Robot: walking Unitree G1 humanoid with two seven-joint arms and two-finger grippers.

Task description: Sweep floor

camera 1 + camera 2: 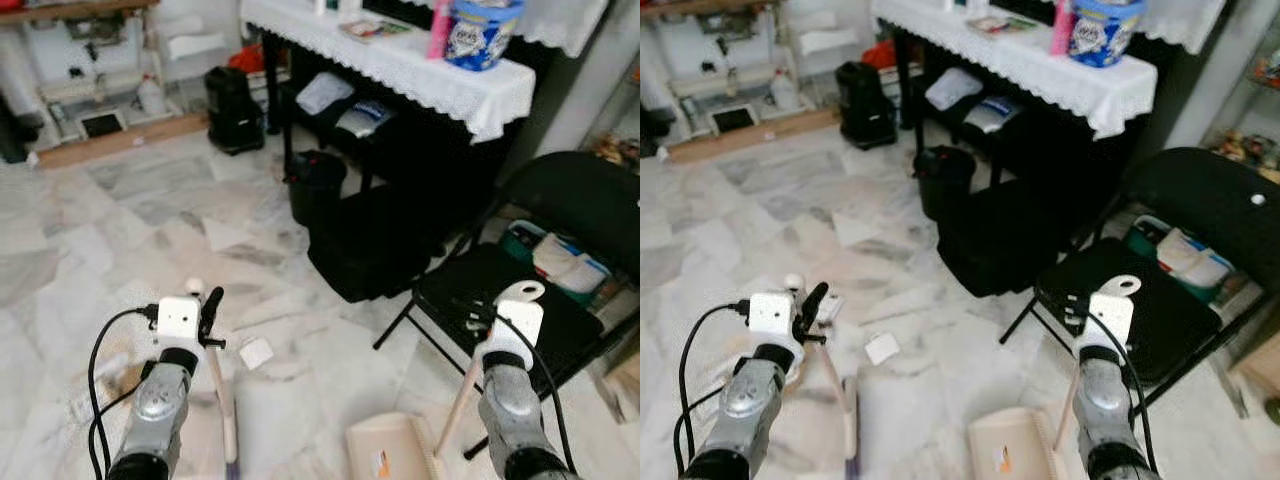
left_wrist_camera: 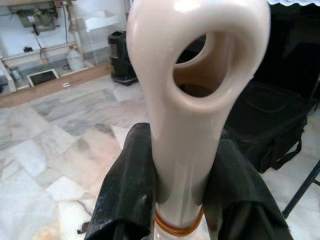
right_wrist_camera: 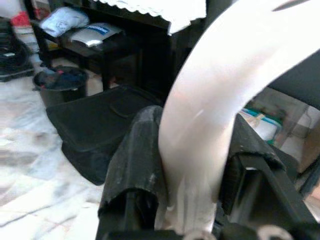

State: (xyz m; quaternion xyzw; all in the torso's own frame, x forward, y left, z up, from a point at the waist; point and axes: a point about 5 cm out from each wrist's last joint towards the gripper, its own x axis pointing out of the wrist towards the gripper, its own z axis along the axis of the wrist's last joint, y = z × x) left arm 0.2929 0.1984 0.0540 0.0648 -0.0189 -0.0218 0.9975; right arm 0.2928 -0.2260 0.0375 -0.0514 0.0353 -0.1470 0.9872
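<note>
My left gripper (image 1: 206, 308) is shut on the cream broom handle (image 1: 218, 385), which slants down to the floor at the bottom of the view. In the left wrist view, black fingers (image 2: 129, 190) clamp the handle just below its looped end (image 2: 200, 65). My right gripper (image 3: 192, 165) is shut on the long cream handle (image 1: 462, 395) of a beige dustpan (image 1: 385, 450) resting on the marble floor between my arms. That handle's loop (image 1: 524, 291) sticks up above the wrist. A white paper scrap (image 1: 256, 352) lies near the broom, and another scrap (image 1: 225, 232) lies farther ahead.
A black folding chair (image 1: 560, 220) stands close on the right, with a black bag (image 1: 370, 240) and a black bin (image 1: 315, 185) ahead. Behind them is a table with a white lace cloth (image 1: 400, 60). Open marble floor (image 1: 120, 220) stretches to the left.
</note>
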